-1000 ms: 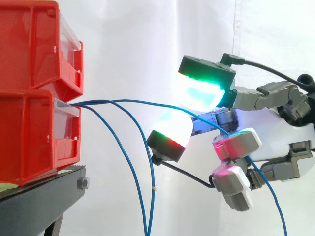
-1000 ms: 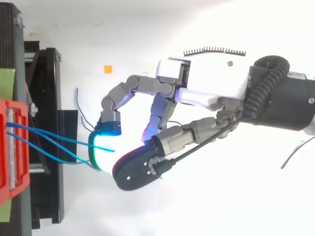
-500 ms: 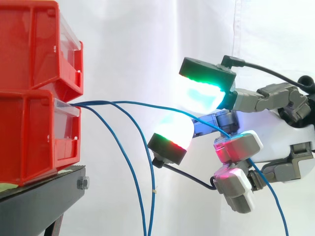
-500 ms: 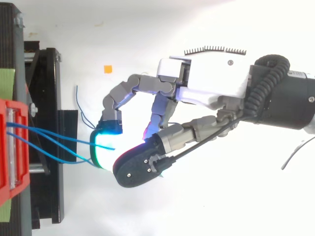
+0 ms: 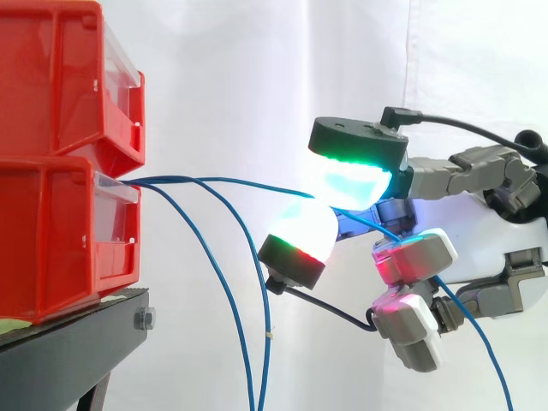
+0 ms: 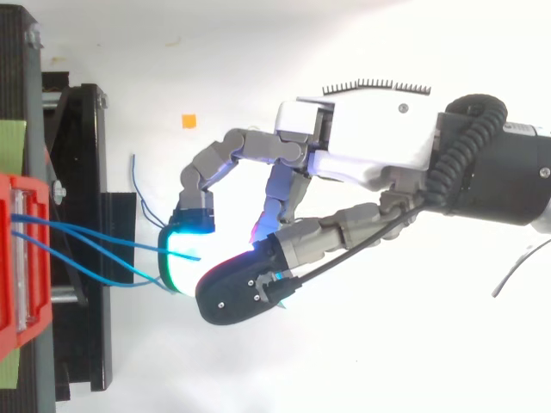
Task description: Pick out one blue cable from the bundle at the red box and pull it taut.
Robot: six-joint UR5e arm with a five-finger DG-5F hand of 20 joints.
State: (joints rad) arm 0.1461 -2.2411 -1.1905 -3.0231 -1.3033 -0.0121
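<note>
Several blue cables [image 5: 214, 257] come out of the lower red bin [image 5: 60, 231] at the left and hang down in loops. One blue cable [image 5: 248, 181] runs nearly level to the right into my hand [image 5: 505, 223]. It passes between an upper fingertip pad [image 5: 351, 175] glowing green and cyan and a lower pad [image 5: 301, 235] glowing white and red, which meet on it. Behind the pads the cable drops away to the lower right. From above, the hand [image 6: 370, 142] reaches left towards the bin [image 6: 15, 258], and the cables [image 6: 86, 232] go out of sight at the glowing pads.
A second red bin [image 5: 60, 86] is stacked on the lower one, both on a black stand [image 5: 68, 351]. A small orange marker [image 6: 188, 120] lies on the white surface behind the hand, and a black comb-like strip is fixed along the hand's edge.
The upper finger has come down towards the lower pad, closing the gap around the blue cable. The cable and the rest of the hand have hardly moved.
</note>
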